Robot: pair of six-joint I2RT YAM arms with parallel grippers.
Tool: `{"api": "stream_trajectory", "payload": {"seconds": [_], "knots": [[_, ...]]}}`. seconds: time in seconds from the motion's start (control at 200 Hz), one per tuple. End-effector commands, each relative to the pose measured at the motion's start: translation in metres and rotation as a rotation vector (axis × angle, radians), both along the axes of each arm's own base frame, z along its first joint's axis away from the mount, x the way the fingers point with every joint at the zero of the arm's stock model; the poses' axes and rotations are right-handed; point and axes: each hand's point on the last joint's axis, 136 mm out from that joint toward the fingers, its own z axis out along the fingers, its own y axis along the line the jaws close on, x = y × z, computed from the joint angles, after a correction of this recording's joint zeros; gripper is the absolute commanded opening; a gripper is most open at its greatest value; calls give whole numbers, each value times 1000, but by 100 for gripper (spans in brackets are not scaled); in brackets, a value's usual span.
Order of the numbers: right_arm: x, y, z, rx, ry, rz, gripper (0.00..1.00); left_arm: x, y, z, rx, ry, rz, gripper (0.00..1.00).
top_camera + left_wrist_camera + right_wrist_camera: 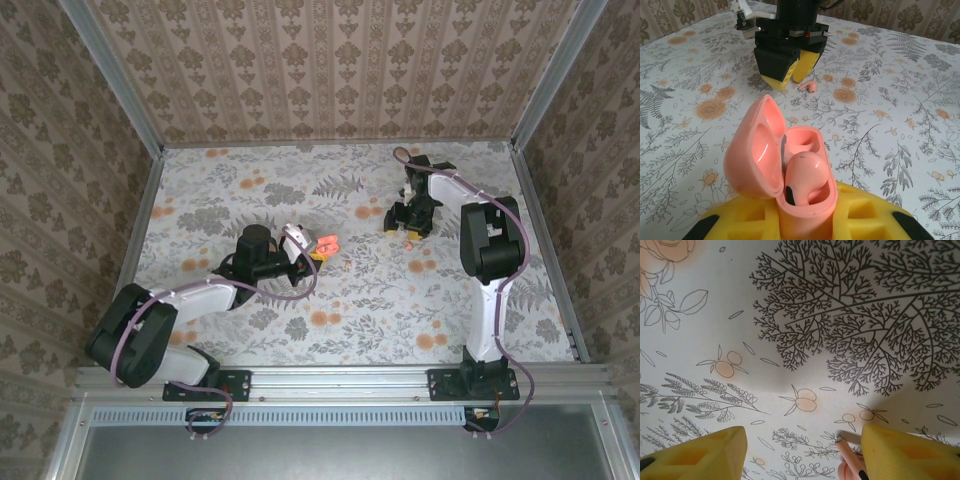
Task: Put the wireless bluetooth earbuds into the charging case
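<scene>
Charging case (757, 150): clamped lid-open in left end effector (807, 222), first earbud (807, 172) seated.
Right end effector (802, 432): apart beside second earbud (808, 87), likely for pickup.

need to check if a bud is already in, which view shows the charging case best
The left wrist view: the charging case is close up, lid open, one earbud seated inside. In the top view it is a small pink blob at the left gripper tip, too small for detail.

One salmon-pink plastic earbud (807, 175) is sitting inside the salmon-pink plastic charging case (760, 150). The second earbud (809, 87) is lying on the floral tablecloth (900, 125) beyond the case, just beside the right gripper (790, 80).
</scene>
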Motion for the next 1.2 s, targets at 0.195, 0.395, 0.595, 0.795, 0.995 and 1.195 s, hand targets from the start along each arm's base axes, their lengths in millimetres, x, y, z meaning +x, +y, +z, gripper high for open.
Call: {"api": "stream_trajectory", "payload": {"seconds": [0.195, 0.395, 0.595, 0.795, 0.995, 1.195], "knots": [[-16, 6, -2, 34, 74, 26, 58, 6, -5, 13, -38, -21, -25, 18], [-25, 13, 1, 53, 97, 67, 57, 5, -4, 11, -37, -18, -26, 18], [-32, 20, 2, 59, 117, 112, 55, 4, -3, 11, -38, -17, -25, 18], [-45, 25, 2, 51, 158, 158, 52, 3, -2, 11, -39, -17, -25, 18], [-60, 23, 4, 17, 198, 186, 51, 2, -1, 11, -38, -19, -26, 18], [-72, 26, 12, 1, 214, 209, 50, 1, -1, 13, -41, -21, -27, 18]]}}
